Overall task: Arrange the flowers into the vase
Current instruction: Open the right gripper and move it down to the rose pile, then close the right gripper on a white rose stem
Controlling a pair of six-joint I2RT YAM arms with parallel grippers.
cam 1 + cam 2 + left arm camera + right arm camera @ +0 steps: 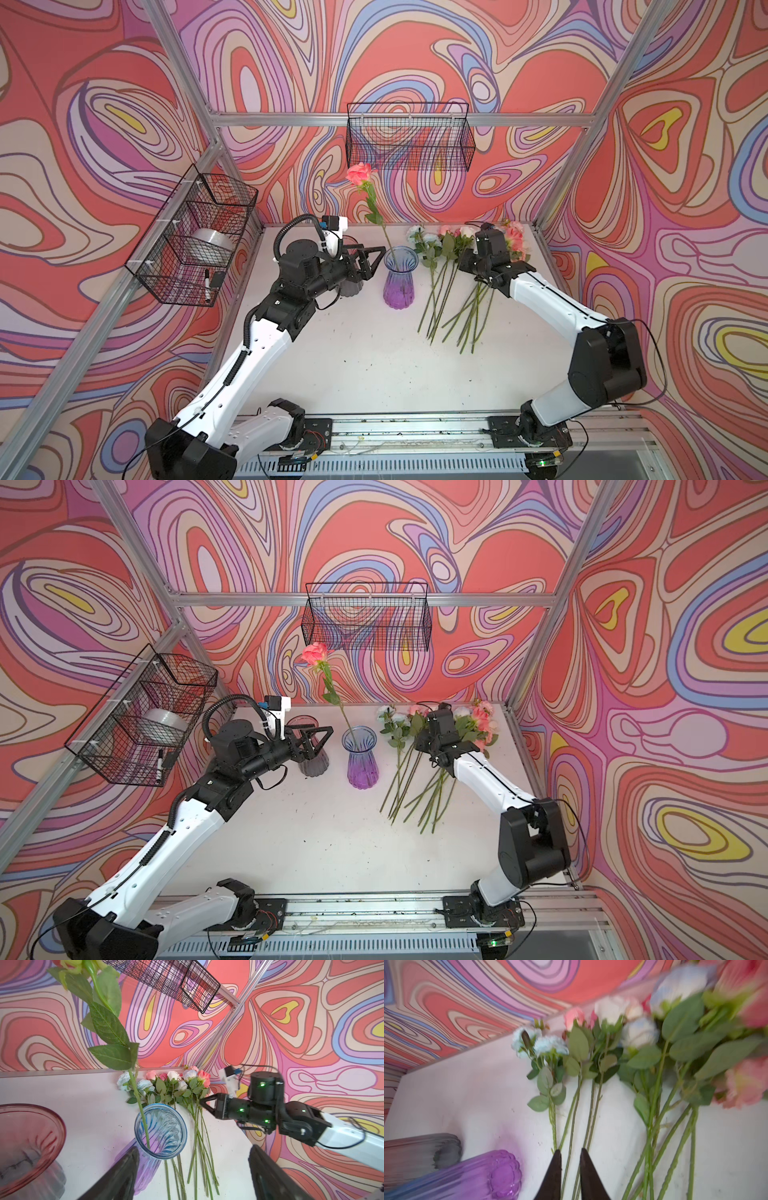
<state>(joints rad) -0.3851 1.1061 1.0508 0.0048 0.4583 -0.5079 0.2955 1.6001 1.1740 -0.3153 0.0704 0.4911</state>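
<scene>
The left arm stretched toward the back edge of the tabletop (353,365), its left gripper (376,262) wide open just beside the vase (399,286), where 1 rose (360,173) stood. The right arm bent down over the flowers (448,246) lying near the back right corner. The right gripper (570,1150) had its fingers almost shut well above the thin stems, with nothing between them.
</scene>
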